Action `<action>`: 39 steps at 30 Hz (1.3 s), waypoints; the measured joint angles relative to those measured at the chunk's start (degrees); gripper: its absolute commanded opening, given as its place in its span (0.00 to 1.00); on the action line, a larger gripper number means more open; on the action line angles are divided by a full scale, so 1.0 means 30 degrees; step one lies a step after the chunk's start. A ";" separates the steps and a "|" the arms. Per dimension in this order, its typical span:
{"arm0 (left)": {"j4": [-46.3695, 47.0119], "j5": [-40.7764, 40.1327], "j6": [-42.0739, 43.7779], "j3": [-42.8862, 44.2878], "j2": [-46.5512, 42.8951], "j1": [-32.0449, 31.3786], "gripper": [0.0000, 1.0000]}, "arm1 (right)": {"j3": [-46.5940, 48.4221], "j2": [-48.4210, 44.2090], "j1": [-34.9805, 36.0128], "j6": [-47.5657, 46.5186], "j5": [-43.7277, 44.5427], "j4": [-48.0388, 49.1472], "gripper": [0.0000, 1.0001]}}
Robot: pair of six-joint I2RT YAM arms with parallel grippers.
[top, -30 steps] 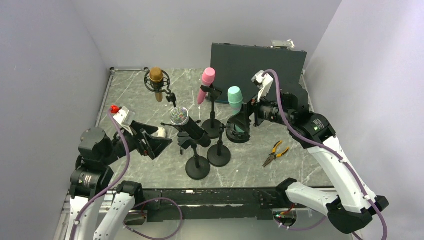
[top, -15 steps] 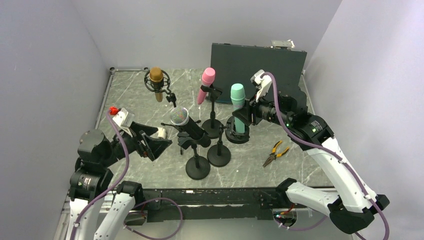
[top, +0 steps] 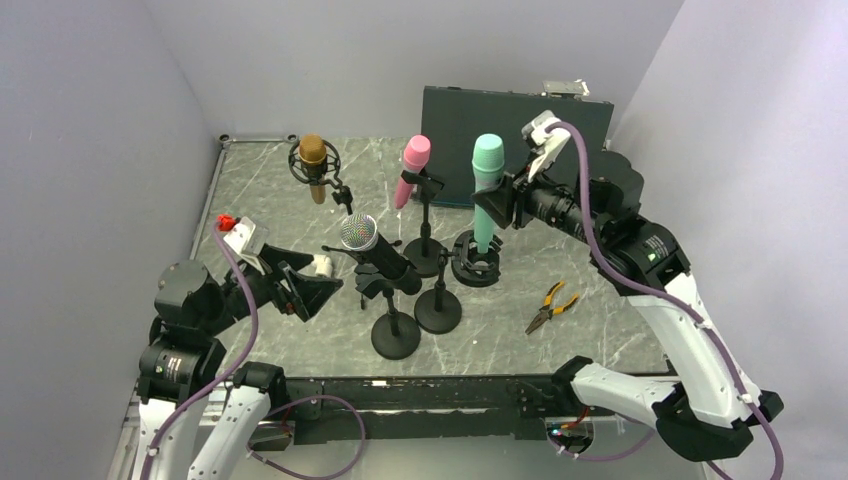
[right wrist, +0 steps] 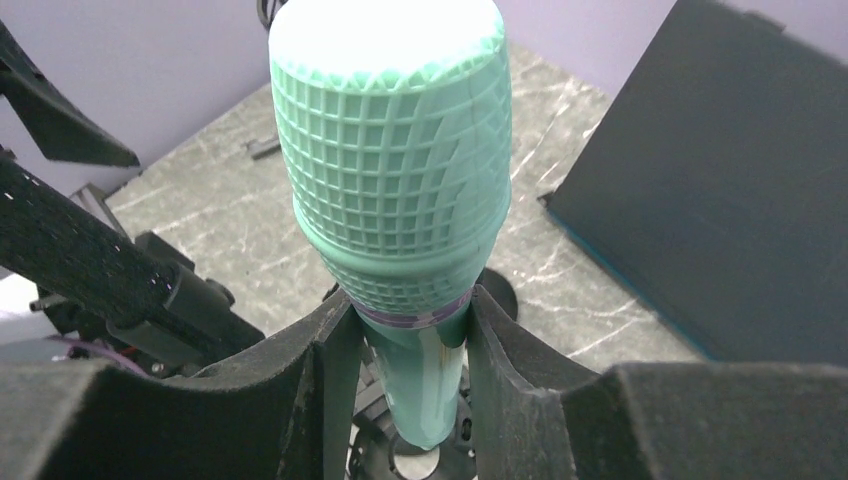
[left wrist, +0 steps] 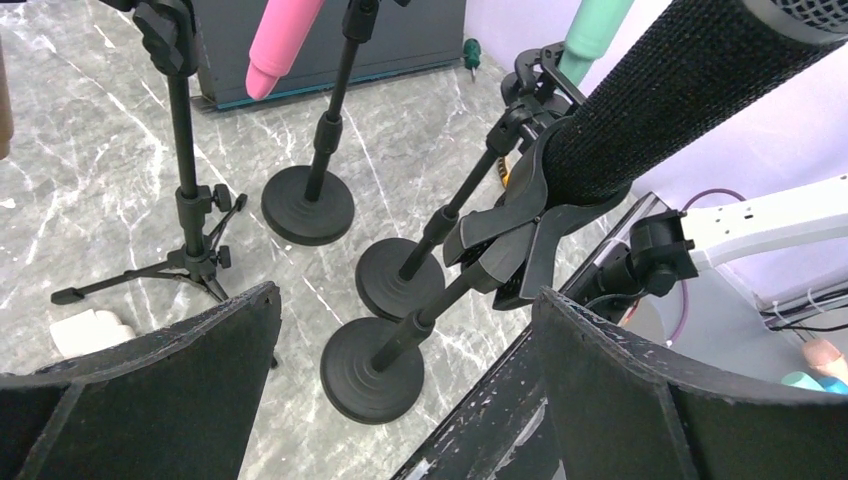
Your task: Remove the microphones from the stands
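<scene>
**Green microphone gripped, upright over its stand**

Right gripper (top: 492, 205) is closed narrowly on the green microphone (top: 487, 185). Its fingers (right wrist: 320, 390) press the body from both sides, just below the grille head. The mic is vertical, head up, near the dark panel (top: 515, 120) at the back of the table. Its lower end hangs directly over the ring of the round stand (top: 476, 262). From the right wrist view the tip looks just above the ring, but I cannot tell whether it is fully clear.

Left gripper (top: 300, 290) is spread wide and holds nothing. It is held high above the table at the left, facing the black microphone (top: 375, 250) clipped in its stand.

Pliers (top: 550, 305) lie to the right of the stands.
</scene>
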 measured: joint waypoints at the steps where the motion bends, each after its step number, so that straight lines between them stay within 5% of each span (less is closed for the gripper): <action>1: -0.0022 -0.0095 0.0051 0.0000 0.0000 0.0000 0.99 | 0.0488 0.0066 0.0000 -0.0022 0.0175 -0.0007 0.15; 8: -0.0211 -0.0707 0.0372 0.0000 0.0000 0.0000 0.99 | 0.1872 -0.0342 0.0036 -0.0095 0.3096 0.0226 0.02; 22: -0.1100 -0.1770 0.0867 0.0000 0.0007 0.0000 0.99 | -0.0044 -0.0561 -0.0721 0.2739 1.7216 -0.0546 0.00; 31: -0.1333 -0.2127 0.0933 0.0000 0.0146 0.0000 0.99 | -0.3934 0.2521 -0.9959 0.5967 1.0397 -0.2674 0.00; 39: -0.1362 -0.2149 0.0925 -0.0015 0.0146 0.0000 0.99 | -0.6171 0.5217 -1.2029 0.7694 0.3694 -0.2586 0.03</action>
